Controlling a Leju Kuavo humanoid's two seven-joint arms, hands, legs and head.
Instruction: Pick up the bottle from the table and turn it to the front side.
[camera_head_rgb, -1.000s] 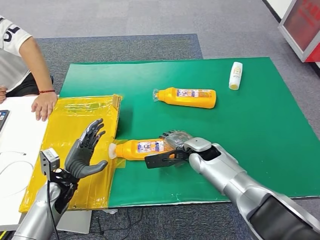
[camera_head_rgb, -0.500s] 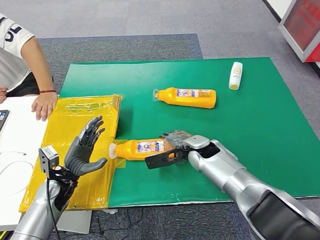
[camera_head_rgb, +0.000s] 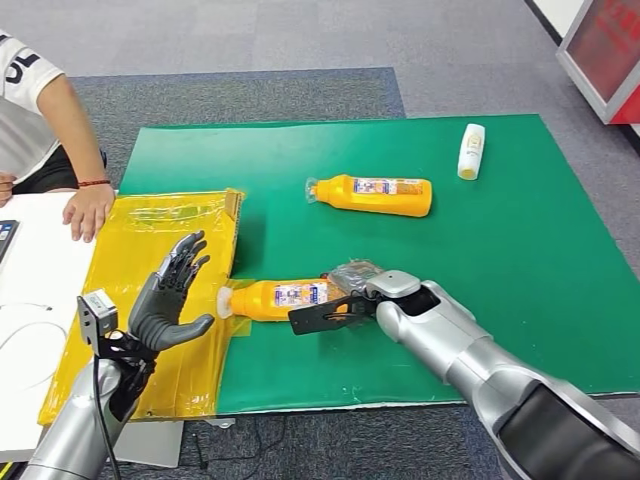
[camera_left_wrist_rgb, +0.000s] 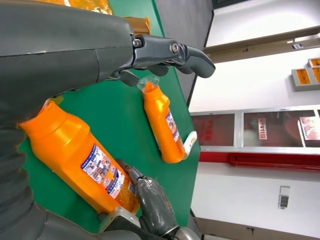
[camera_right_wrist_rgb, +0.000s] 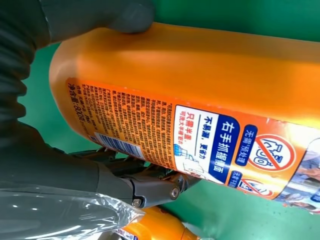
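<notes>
Right hand (camera_head_rgb: 355, 292) apparently wrapped round the base end of the near bottle (camera_head_rgb: 283, 297) lying flat on the green mat (camera_head_rgb: 528, 250), left hand (camera_head_rgb: 167, 302) spread empty beyond its cap; best to firm the grasp before lifting and rolling.

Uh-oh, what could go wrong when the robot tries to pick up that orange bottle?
The right hand grips the near orange bottle at its base end, so the neck end could droop or slip on lifting. Its cap lies on the yellow plastic sheet, which could snag. The open left hand is close enough to bump it.
</notes>
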